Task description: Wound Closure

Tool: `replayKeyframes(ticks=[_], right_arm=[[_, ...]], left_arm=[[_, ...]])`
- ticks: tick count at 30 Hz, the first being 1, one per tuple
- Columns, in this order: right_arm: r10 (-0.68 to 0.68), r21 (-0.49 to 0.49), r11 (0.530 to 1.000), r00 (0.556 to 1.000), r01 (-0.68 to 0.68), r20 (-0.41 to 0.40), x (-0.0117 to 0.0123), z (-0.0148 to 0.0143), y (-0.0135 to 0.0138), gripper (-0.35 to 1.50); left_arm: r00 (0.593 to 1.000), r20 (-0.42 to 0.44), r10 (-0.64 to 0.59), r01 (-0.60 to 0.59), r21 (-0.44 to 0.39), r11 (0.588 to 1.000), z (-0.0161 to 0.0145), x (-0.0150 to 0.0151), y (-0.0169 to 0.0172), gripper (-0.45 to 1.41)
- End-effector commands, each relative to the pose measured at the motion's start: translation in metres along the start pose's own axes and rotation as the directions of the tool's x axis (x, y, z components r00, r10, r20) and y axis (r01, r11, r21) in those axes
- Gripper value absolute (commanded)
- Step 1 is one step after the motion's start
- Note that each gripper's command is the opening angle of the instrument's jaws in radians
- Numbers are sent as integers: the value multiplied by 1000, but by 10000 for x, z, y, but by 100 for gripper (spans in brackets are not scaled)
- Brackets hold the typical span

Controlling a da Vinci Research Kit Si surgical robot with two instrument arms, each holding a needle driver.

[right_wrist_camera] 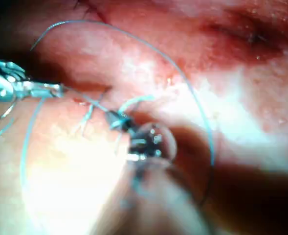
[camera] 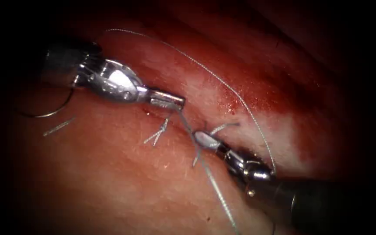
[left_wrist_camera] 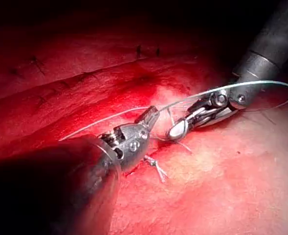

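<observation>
You see no room around the work: beyond the lit middle, every edge falls away into deep shadow.

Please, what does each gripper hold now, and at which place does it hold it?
The left gripper holds the thread close to the cut. The right gripper also holds the thread, near the stitch. The needle lies free on the tissue, left of the cut.

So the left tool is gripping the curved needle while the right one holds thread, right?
No: the left tool grips thread, not the needle, which lies free on the tissue left of the cut; the endoscope view shows it. The right tool does hold thread.
</observation>
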Motion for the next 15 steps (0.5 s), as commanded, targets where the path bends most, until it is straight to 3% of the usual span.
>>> replayKeyframes(ticks=[1, 15], right_arm=[[-14, 3, 1000, 1000, 14, 19, -9, -1, 1, -35], [-220, 44, 976, 965, 215, 143, -12, -21, -6, -35]], left_arm=[[1000, -2, -2, 2, -1, 1000, 6, -7, -3, -45], [998, 45, -34, 32, 45, 998, -16, -53, -53, -45]])
